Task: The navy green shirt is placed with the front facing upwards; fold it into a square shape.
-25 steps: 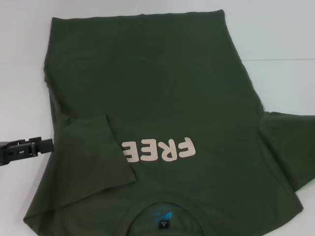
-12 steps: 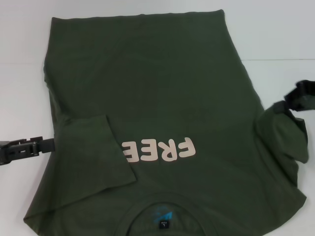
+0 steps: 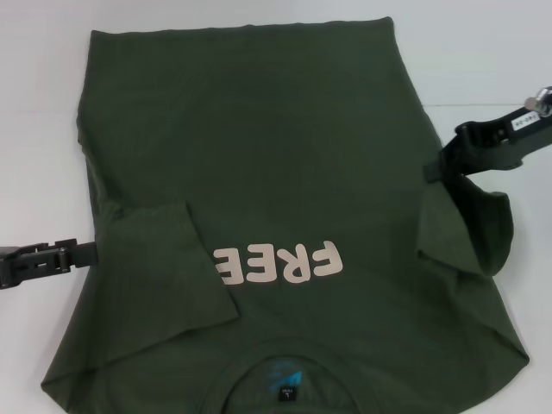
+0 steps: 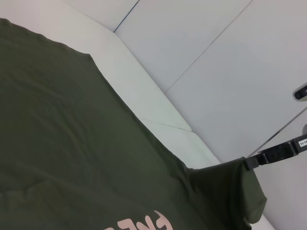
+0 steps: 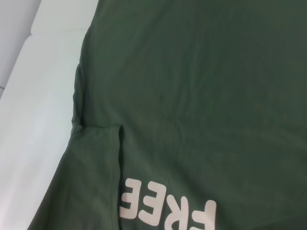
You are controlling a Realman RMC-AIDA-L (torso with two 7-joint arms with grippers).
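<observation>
The navy green shirt [image 3: 259, 155] lies flat on the white table, front up, pale "FREE" lettering [image 3: 280, 263] near me and the collar [image 3: 289, 384] at the near edge. Its left sleeve [image 3: 164, 259] is folded in over the body. My right gripper [image 3: 444, 164] is shut on the right sleeve [image 3: 470, 220], holding it lifted over the shirt's right side; the left wrist view shows the same right gripper [image 4: 254, 160] and the raised sleeve [image 4: 240, 191]. My left gripper [image 3: 82, 254] rests low at the shirt's left edge. The right wrist view shows the shirt [image 5: 201, 96] and the white table beside it.
White table surface [image 3: 39, 129] shows to the left, right and beyond the shirt. A seam line in the table [image 3: 483, 105] runs across at the far right.
My right gripper came into view at the right, took the right sleeve and carried it up and inward over the shirt. The left gripper has barely moved.
</observation>
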